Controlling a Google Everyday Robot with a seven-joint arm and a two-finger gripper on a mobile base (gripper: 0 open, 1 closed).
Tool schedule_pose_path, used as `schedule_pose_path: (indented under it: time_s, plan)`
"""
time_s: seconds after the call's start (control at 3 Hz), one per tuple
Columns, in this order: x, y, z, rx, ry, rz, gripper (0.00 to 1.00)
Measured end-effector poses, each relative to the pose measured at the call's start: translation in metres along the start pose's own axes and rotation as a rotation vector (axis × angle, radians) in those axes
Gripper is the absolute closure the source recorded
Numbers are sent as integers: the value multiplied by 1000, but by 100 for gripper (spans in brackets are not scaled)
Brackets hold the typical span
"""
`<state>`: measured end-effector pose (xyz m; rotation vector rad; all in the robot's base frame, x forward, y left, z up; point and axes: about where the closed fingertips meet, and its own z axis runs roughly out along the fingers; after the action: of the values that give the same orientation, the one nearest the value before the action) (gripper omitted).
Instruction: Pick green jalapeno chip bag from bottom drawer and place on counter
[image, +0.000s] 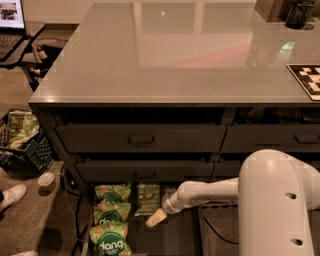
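The green jalapeno chip bag (148, 198) is a small olive-green bag lying flat in the open bottom drawer (175, 239), right of the brighter bags. My gripper (156, 217) hangs at the end of the white arm, low over the drawer floor, just below and to the right of that bag, at or just past its lower edge. The glossy grey counter (175, 55) tops the dark cabinet above.
Three bright green "dang" bags (111, 225) lie in a column at the drawer's left. Two closed drawers with bar handles (141, 140) sit above. A checkered board (309, 79) and dark cups (299, 12) stand on the counter. A crate (22, 142), a cup (47, 181) and a shoe lie on the floor at left.
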<state>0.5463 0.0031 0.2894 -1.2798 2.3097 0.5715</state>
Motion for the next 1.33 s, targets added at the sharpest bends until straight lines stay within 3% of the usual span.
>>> schedule_pose_path:
  time_s: [0.67, 1.33]
  plan:
    - [1, -10, 40, 38, -92, -4, 0]
    - [2, -31, 78, 64, -127, 8, 0]
